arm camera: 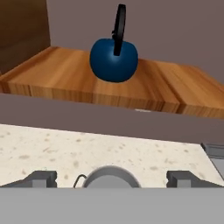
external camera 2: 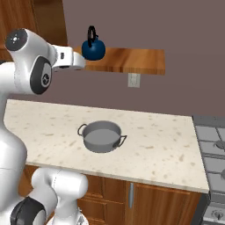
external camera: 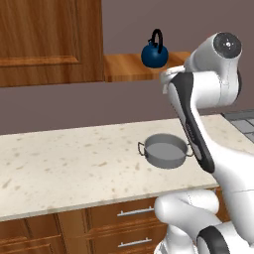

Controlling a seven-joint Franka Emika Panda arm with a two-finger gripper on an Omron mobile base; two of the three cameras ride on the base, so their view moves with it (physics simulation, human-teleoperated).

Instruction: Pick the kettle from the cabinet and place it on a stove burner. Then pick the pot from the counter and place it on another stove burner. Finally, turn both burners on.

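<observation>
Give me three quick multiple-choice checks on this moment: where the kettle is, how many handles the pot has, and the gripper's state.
1. Where is the kettle?
A. on the cabinet shelf
B. on the stove
C. on the counter

2. How many loop handles does the pot have?
A. none
B. one
C. two

3. The gripper is:
A. shut on the kettle
B. open, holding nothing
C. shut on the pot

Answers: 1 A, it stands on the wooden board; 2 C, one loop on each side; 3 B, fingertips stand wide apart, short of the kettle.
</observation>
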